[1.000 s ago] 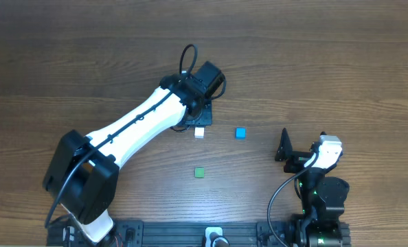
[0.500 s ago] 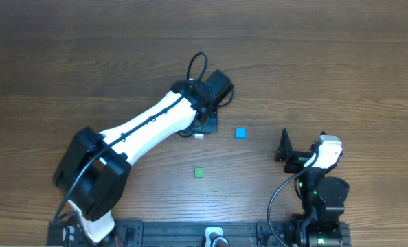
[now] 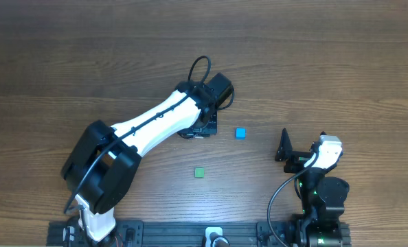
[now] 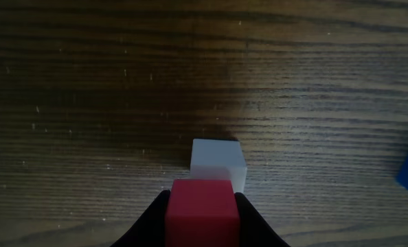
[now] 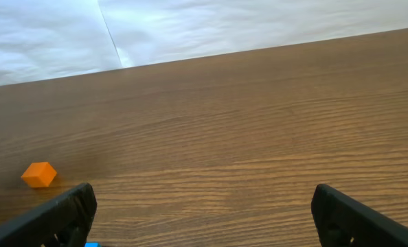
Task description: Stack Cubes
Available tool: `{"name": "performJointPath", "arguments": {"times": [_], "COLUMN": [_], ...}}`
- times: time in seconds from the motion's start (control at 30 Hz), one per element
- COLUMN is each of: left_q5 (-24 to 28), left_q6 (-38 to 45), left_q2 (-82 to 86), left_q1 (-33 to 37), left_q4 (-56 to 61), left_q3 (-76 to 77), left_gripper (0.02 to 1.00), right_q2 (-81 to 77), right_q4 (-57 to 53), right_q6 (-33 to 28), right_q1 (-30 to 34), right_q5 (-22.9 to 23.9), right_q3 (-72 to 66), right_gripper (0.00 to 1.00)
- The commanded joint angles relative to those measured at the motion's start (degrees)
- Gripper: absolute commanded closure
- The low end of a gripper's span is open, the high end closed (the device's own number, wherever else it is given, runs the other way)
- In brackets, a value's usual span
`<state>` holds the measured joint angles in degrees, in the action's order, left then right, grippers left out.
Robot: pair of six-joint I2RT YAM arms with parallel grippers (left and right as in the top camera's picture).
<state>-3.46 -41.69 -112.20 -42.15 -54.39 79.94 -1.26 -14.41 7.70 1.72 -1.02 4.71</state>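
Five cubes counted in all: one red cube (image 4: 200, 206), one white cube (image 4: 218, 159), one blue cube (image 3: 240, 132), one green cube (image 3: 199, 173), one orange cube (image 5: 38, 174).

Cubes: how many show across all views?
5: red cube in the left hand, white cube near it, blue cube beside them, green cube nearer the bases, orange cube, right wrist view. Others may be hidden.
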Motion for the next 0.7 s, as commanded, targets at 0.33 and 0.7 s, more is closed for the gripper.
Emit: {"name": "performJointPath", "arguments": {"times": [0.33, 0.7], "left_q5": [-0.5, -0.5], "left_q6": [-0.8, -0.8], "left_q2": [-1.0, -1.2], "left_q1": [0.0, 0.0], "left_q4": [1.3, 2.3], "left_q3": [1.0, 1.0], "left_gripper": [0.943, 0.941], "right_q2": [0.0, 0.0], "right_q4": [-0.9, -0.9], "right_q6": [-0.1, -0.1], "right_q1": [-0.3, -0.3], "right_q5": [-0.7, -0.7], "right_q3": [0.0, 0.0], "right_gripper": [0.009, 0.007]}}
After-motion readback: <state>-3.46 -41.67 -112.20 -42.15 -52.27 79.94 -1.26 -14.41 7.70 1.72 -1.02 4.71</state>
